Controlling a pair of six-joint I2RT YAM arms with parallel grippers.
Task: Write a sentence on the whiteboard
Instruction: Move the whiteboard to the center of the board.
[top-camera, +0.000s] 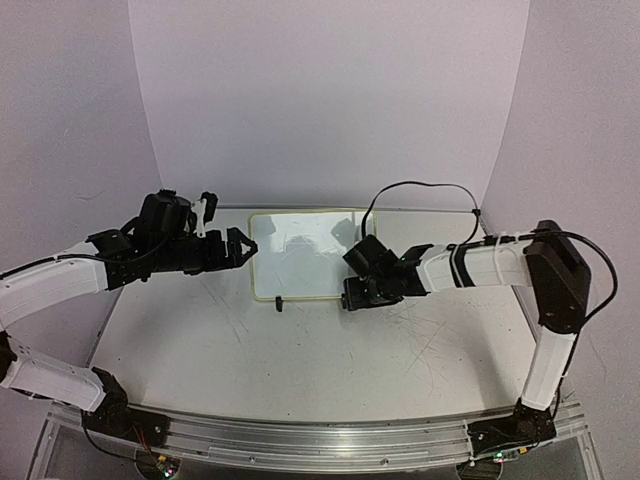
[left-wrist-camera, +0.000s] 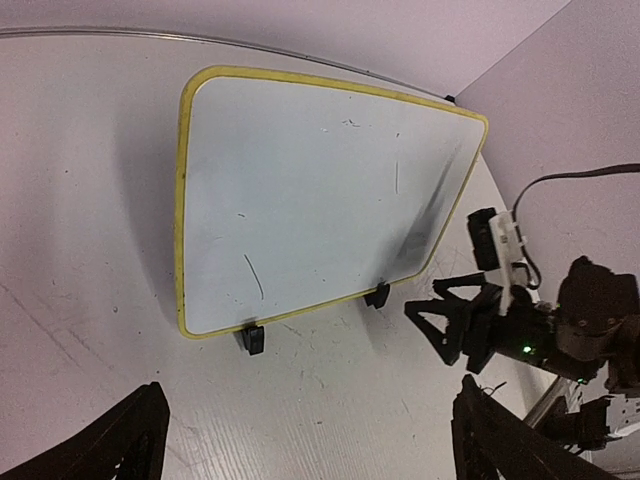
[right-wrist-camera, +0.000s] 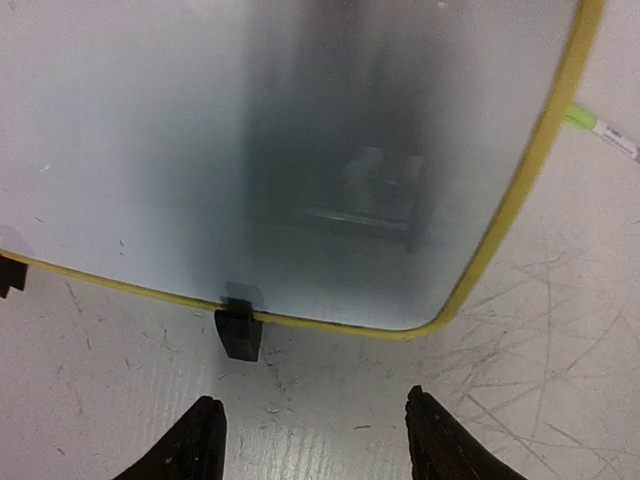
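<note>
Yellow-rimmed whiteboard (top-camera: 300, 262): standing upright, no sentence yet, within both arms' reach.
Left gripper (left-wrist-camera: 310, 450): at its 9 o'clock, jaws spread, empty.
Right gripper (right-wrist-camera: 315, 445): at its 5 o'clock, jaws apart, penless.

No readable text on whiteboard (left-wrist-camera: 300, 200)

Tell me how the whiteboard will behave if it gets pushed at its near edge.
The whiteboard looks thin and rigid, so it would probably shift as one piece rather than flex. With only two small black clip feet at one edge, on the hard table, it may slide or pivot. Its reflective face likely gives little hold.
</note>
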